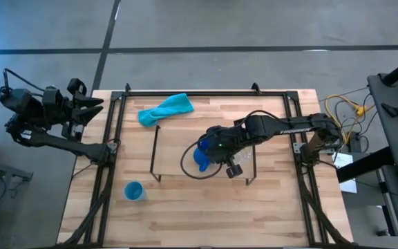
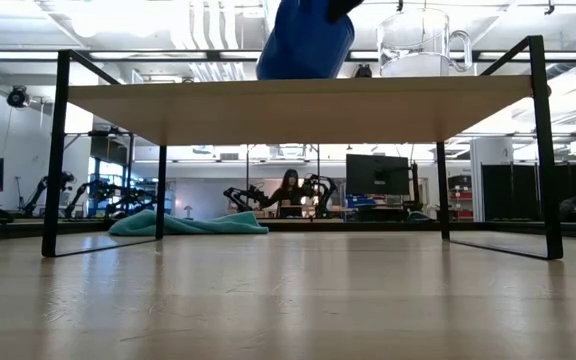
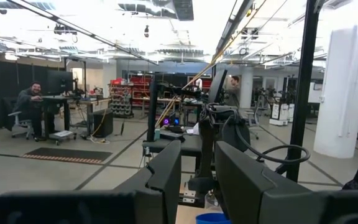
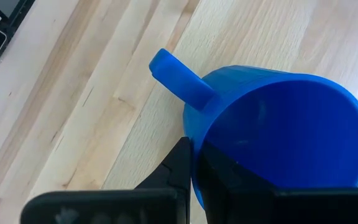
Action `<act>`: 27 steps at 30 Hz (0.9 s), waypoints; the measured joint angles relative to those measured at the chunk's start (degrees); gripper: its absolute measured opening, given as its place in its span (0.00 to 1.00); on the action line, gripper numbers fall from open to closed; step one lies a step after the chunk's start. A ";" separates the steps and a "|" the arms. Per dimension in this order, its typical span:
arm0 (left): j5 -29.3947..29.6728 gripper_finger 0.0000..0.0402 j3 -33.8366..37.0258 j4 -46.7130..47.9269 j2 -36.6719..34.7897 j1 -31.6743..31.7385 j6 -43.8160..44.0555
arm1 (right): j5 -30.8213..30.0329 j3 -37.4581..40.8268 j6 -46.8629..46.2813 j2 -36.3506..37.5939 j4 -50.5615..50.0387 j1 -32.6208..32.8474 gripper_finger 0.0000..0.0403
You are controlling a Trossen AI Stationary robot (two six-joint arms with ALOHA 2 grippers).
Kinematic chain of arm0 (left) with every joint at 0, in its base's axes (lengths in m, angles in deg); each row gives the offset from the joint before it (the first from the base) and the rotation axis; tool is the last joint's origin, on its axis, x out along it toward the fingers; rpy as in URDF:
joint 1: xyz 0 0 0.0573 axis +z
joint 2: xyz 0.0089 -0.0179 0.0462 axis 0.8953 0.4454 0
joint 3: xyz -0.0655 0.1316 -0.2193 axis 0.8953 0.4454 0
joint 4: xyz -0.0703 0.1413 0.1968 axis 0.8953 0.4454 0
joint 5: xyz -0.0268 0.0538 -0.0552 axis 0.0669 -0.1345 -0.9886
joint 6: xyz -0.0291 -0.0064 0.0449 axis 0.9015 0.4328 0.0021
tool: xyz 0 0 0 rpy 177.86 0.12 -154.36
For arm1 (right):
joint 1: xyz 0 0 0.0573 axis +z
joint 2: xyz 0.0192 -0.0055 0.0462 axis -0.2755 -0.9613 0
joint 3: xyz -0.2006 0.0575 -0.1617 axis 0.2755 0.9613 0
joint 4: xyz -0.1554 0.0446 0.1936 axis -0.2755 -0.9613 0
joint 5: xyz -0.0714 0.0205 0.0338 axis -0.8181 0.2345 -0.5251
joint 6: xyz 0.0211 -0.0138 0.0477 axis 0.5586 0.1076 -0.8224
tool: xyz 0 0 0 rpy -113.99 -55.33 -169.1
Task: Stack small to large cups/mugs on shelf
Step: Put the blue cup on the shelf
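The dark-blue mug (image 1: 201, 158) is over the light-wood shelf (image 2: 298, 105), tilted in the low view (image 2: 305, 40). My right gripper (image 1: 216, 147) is shut on it, reaching in from the table's right. The clear glass cup (image 2: 420, 45) stands on its base on the shelf board, right of the mug in the low view. The small light-blue cup (image 1: 134, 191) stands on the table, near the left front. My left gripper (image 1: 90, 109) waits open, beyond the table's left edge. My right gripper pinches the mug's rim (image 4: 194, 149) close beside the handle (image 4: 178, 76), one finger (image 4: 178, 171) outside the wall and one (image 4: 232, 180) inside. The fingers come from above, pointing down. The mug is tilted; whether its base touches the shelf board, I cannot tell.
A teal cloth (image 1: 166, 109) lies at the table's far side, behind the shelf. The shelf's thin black wire legs (image 2: 56, 160) stand on the table. Black frame bars (image 1: 109, 159) run along the table's sides. People sit in the room beyond.
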 joint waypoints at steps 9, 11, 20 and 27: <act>-0.01 0.22 0.00 -0.02 0.02 0.00 0.00 | 0.00 0.00 -1.20 -0.02 0.02 0.02 0.03; -0.01 0.22 0.00 -0.02 0.00 0.00 0.00 | 0.02 0.00 -1.60 -0.02 0.08 0.02 0.03; 0.00 0.22 0.00 -0.02 0.00 0.00 -0.01 | 0.00 0.00 -2.27 -0.02 2.03 0.02 0.03; -0.01 0.22 0.02 -0.02 0.00 0.02 -0.02 | -0.01 0.00 -1.69 -0.02 2.36 0.01 0.03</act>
